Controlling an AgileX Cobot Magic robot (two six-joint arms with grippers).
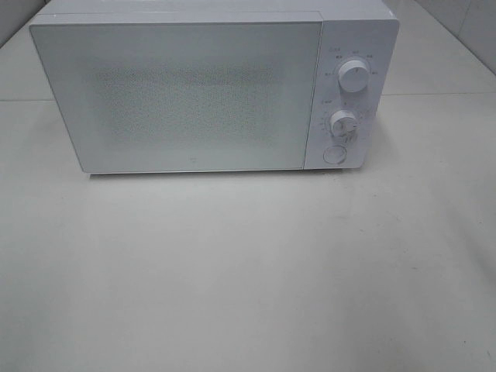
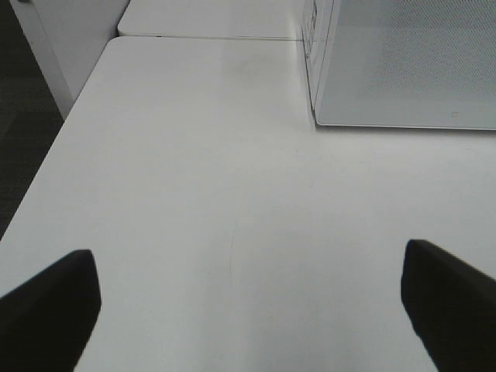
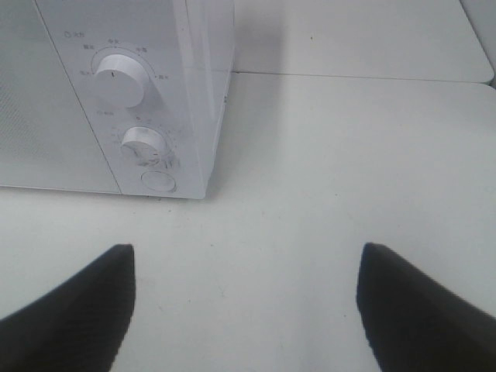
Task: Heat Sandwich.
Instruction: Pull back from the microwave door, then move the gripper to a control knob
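- Fingertips (image 2: 54,302) of the left tool (image 2: 246,256) are seen dark and set wide apart. Only white worktop (image 2: 232,194) lies between them, and nothing is held.
- The right tool (image 3: 246,256) is likewise spread wide. Its fingertips (image 3: 77,310) are well apart over the worktop, and nothing is held.
- Neither tool is touching the microwave (image 1: 217,93); both are kept back from its front.
- The microwave is set on the far part of the worktop, square to the high camera, all white.
- Its door (image 1: 186,97) is shut, and a finely dotted panel covers most of it. What lies behind that panel cannot be made out.
- The control strip is placed at the right end of the front. A round button (image 1: 334,154) sits lowest, a lower knob (image 1: 342,122) above it and an upper knob (image 1: 354,78) at the top.
- The right wrist view is pointed at this strip, and the left wrist view at the opposite front corner of the door.
- The sandwich is not seen in any view, so where it lies cannot be told.
- Beyond the microwave, a seam is seen and a second worktop (image 3: 349,39) is joined on behind it.
- Dark floor (image 2: 15,116) is seen past the worktop's outer edge on the left arm's side.
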